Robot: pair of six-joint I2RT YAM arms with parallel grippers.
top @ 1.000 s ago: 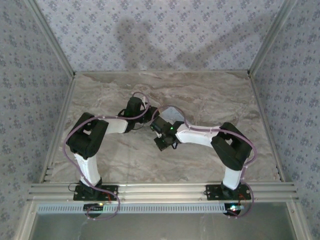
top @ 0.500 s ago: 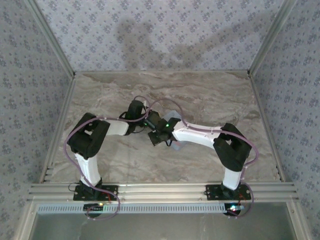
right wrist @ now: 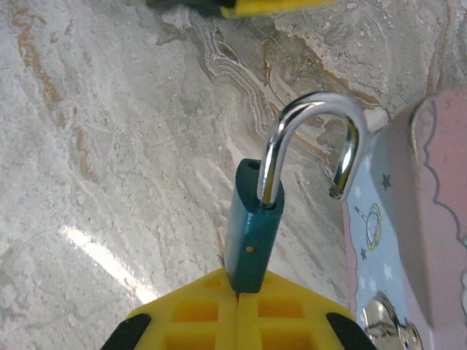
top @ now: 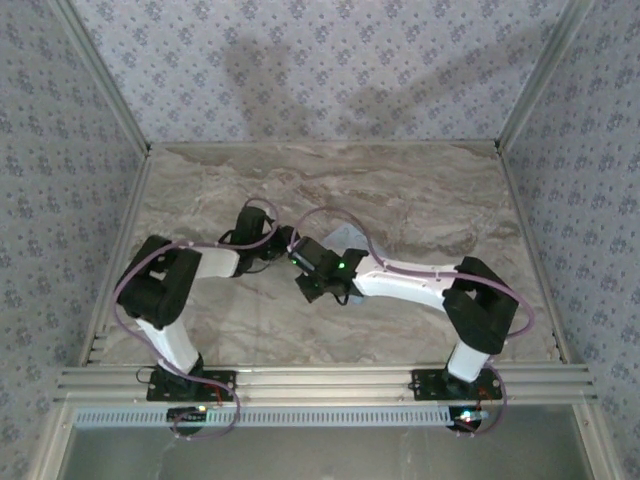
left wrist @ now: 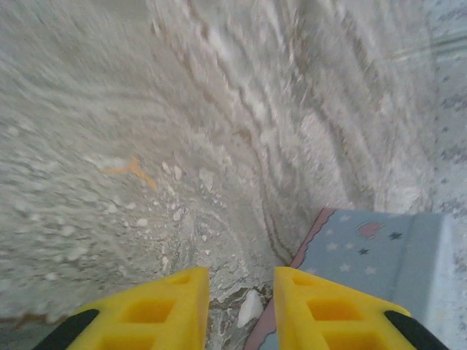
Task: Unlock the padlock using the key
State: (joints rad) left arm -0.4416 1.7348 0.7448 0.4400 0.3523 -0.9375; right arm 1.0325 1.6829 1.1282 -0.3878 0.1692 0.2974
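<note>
— Where is the padlock (right wrist: pixel 252 233) sitting?
— The right end effector (right wrist: pixel 237 295) is clenching its teal body upright over the worktop (right wrist: pixel 109 146), just beside the tin (right wrist: pixel 379 240). The shackle (right wrist: pixel 314 117) is already swung free, and I'd judge the grip is steadying it.
— And the left end effector (left wrist: pixel 241 299)?
— It is hovering with fingers parted, gripping nothing.

White arms (top: pixel 178 345) with black joints (top: pixel 160 288), looping purple cables (top: pixel 335 210), yellow latticed gripper fingers (left wrist: pixel 149 315)

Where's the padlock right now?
Right wrist view, centre: the padlock is pinched by its teal body in the right pincer, shackle open, just left of the pale blue tin.
</note>
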